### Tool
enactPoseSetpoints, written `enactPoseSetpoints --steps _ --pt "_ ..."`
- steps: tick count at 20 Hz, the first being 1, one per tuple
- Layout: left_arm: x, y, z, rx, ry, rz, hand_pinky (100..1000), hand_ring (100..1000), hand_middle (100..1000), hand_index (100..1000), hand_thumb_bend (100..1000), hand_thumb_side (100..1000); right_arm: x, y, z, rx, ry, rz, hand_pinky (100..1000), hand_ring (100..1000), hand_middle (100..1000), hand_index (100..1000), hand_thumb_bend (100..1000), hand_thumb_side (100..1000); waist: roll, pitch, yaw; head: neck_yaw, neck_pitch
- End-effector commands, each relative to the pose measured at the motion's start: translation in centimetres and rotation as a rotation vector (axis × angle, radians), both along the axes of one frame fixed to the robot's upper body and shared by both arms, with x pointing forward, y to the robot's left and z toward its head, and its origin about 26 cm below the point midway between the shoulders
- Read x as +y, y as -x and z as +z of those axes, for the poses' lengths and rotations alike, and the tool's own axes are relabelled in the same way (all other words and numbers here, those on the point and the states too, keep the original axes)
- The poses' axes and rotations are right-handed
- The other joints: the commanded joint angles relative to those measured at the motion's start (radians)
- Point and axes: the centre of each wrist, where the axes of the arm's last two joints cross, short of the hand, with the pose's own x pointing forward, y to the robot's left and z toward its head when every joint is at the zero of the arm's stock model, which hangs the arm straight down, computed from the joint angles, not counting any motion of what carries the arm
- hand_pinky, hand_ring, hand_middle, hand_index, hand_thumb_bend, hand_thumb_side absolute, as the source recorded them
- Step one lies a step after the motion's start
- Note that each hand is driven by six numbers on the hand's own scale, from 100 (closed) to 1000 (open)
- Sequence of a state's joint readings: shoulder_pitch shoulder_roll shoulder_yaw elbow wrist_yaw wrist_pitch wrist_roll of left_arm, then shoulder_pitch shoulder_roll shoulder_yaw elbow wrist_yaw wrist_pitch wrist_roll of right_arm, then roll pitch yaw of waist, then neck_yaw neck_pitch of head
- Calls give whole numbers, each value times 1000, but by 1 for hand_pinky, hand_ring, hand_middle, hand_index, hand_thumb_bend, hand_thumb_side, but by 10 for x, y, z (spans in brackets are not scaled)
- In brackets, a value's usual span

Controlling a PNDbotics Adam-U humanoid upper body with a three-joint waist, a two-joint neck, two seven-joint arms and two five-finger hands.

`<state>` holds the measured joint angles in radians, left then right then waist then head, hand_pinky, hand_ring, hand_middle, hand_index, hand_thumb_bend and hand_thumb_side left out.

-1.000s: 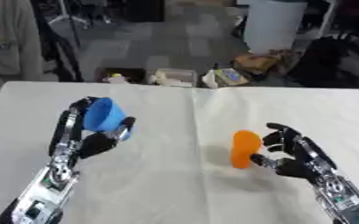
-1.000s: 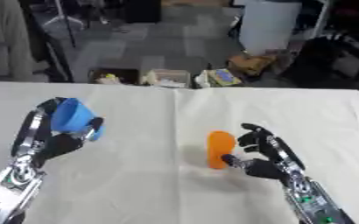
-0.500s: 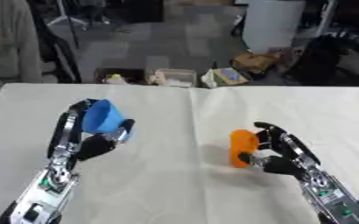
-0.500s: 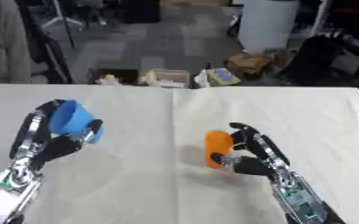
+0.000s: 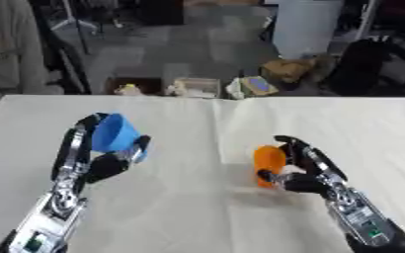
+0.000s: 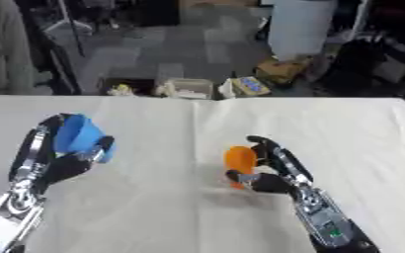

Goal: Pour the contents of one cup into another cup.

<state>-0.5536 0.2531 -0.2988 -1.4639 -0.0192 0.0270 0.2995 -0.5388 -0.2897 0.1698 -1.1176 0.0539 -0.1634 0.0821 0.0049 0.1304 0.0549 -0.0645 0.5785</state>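
My left hand [image 5: 98,163] is curled round a blue cup [image 5: 112,132], held above the white table at the left, its mouth tilted up and to the left. An orange cup [image 5: 267,164] stands right of the table's middle. My right hand [image 5: 303,172] is against its right side, with fingers and thumb curling round it. What is inside either cup does not show.
The white tablecloth [image 5: 188,212] covers the whole table, its far edge [image 5: 206,97] running across the upper part. Beyond that edge, boxes and containers [image 5: 197,88] lie on the floor, with a white bin [image 5: 305,27] and dark gear [image 5: 375,64] farther back.
My right hand has moved left and closed round the orange cup, which has shifted a little left. The blue cup in my left hand has barely moved.
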Motion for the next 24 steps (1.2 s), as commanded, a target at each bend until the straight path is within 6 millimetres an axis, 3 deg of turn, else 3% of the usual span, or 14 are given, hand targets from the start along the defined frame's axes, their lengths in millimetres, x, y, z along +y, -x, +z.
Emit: enactPoseSetpoints --steps 1,8,12,17,19,24 --pt "-1 0 9 -24 1 -11 259 382 384 586 381 100 4 -6 5 -15 35 19 722 701 633 906 642 251 2 -14 2 -6 -5" --pt "-4 0 10 -25 6 -21 260 382 384 587 376 100 13 -12 1 -10 61 35 701 674 609 901 635 248 8 -13 8 -11 -8" --pt "-5 1 10 -26 10 -25 260 382 384 587 373 100 17 -14 2 -12 65 35 637 599 568 880 618 242 9 -12 11 -14 -8" --pt "-6 1 11 -26 12 -27 262 382 385 587 374 100 21 -16 4 -25 57 30 510 471 454 807 525 187 8 -11 13 -16 -9" --pt "-6 1 11 -27 14 -26 263 382 384 587 372 100 23 -16 5 -33 44 24 402 365 380 752 442 104 7 -12 14 -17 -9" --pt "-5 2 13 -36 17 -22 264 381 383 587 373 100 24 -15 13 -62 8 13 338 295 324 701 341 100 5 -13 16 -17 -10"
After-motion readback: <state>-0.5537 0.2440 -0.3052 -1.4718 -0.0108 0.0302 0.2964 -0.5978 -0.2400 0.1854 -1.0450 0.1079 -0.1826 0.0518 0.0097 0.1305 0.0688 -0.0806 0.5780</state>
